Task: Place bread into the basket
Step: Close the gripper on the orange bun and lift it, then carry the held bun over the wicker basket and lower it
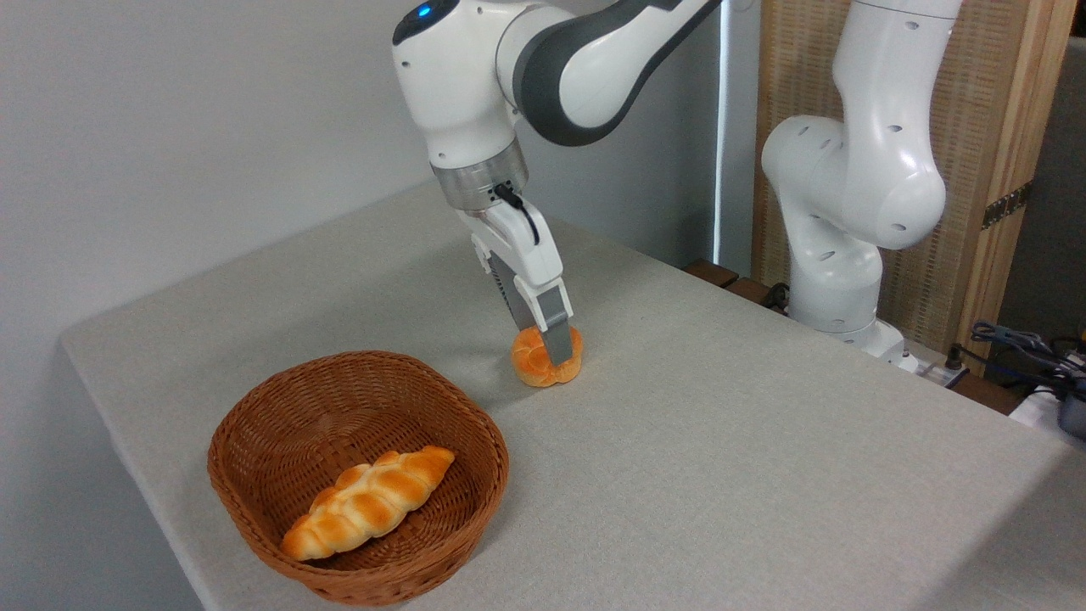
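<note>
Looking at the grey table (721, 441), we see the claw (547, 344) open at the small round golden-orange bun (533, 361). The round brown wicker basket (254, 424) lies near and left, holding a long braided loaf (369, 501).

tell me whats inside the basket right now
The basket holds one long braided loaf lying on its floor. The part of the floor under the loaf is covered. The round bun sits outside on the table.
</note>
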